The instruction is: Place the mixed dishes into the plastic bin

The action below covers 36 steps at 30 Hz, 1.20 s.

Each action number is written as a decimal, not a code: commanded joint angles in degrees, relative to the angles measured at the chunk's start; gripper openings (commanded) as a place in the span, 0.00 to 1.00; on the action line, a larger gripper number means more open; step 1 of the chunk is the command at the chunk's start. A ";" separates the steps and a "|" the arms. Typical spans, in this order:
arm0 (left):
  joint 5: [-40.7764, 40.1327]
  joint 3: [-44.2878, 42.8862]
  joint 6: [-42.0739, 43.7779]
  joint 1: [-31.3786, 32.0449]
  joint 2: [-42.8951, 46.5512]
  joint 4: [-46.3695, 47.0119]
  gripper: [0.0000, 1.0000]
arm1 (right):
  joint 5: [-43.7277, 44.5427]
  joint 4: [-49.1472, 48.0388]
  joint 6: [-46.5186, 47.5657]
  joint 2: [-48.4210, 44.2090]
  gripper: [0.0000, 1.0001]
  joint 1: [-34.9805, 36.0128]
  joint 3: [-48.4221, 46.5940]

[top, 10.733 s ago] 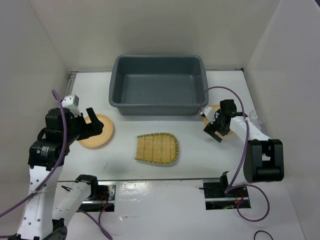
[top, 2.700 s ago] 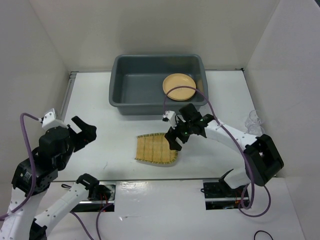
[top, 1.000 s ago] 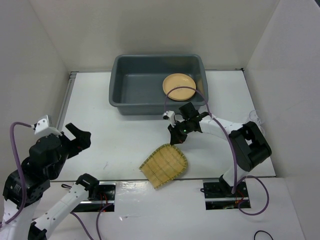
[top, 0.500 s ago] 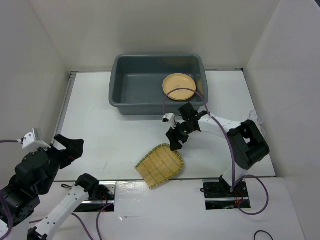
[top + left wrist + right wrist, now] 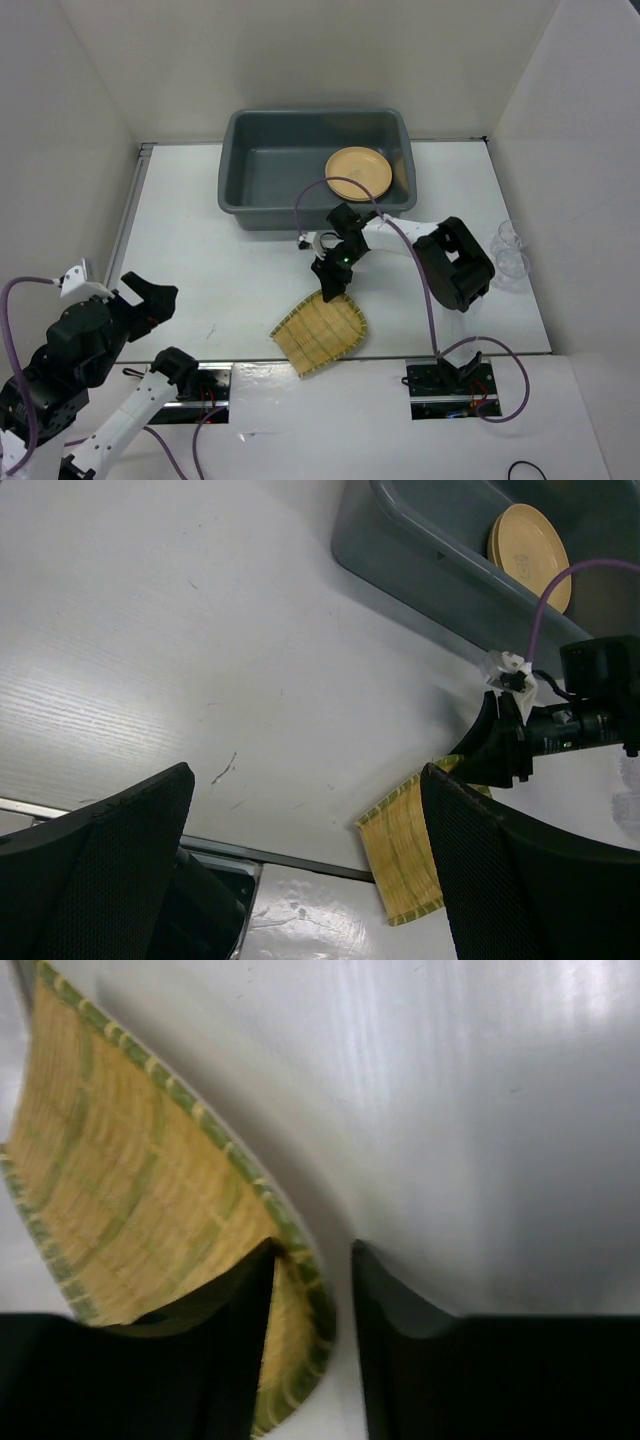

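From above, the bin (image 5: pixel 270 217) stands at the far middle of the table (image 5: pixel 200 240). One plate (image 5: pixel 358 172) lies in its right end; whether a second sits beneath it I cannot tell. The tray (image 5: pixel 322 333) lies on the table near the front edge, well short of the bin, and the glass (image 5: pixel 511 262) stands far right. The right gripper (image 5: pixel 332 288) reaches down at the tray's far rim. The left gripper (image 5: pixel 150 290) hangs raised at the near left, jaws wide and holding nothing. The left wrist view confirms those wide, empty jaws and shows more plainly than the top view that the right arm's tips meet the tray's corner, with the bin wall and plate behind. Only the right wrist view shows the contact itself: its dark fingers (image 5: pixel 225 1300) stand part-open astride the green rim. One is over the woven face, and the other is outside with a bare strip of table between it and the rim, so nothing looks pinched yet. The tray looks light, thin and a little springy, so a pinch on the rim should lift it. It may sag or swing from one edge, so a deep bite over the rim seems wise.
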<state>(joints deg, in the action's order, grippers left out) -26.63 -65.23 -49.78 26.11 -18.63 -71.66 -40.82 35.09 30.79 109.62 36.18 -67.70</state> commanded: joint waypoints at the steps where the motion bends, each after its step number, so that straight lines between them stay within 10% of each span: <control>1: 0.88 0.28 -0.41 -0.18 0.35 0.82 1.00 | 1.62 5.69 0.24 4.72 0.37 1.60 0.64; 7: 0.35 0.28 -1.02 -0.18 1.41 0.82 1.00 | 3.46 4.02 -0.81 0.25 0.00 2.22 2.57; 20: -0.79 0.28 -2.69 -0.18 1.93 0.29 1.00 | 2.94 9.64 0.86 -27.27 0.00 1.53 -14.36; 32: -0.26 0.28 -2.08 -0.18 1.41 0.38 1.00 | 2.32 16.32 -15.13 13.81 0.00 -23.07 -75.61; 36: -0.26 0.28 -2.08 -0.18 1.41 0.38 1.00 | 5.04 26.32 -19.60 35.03 0.00 -26.68 -111.97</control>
<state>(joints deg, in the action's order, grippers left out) -26.70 -65.23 -52.51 26.11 -17.39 -72.05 -36.56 53.47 17.19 134.02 10.85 -160.24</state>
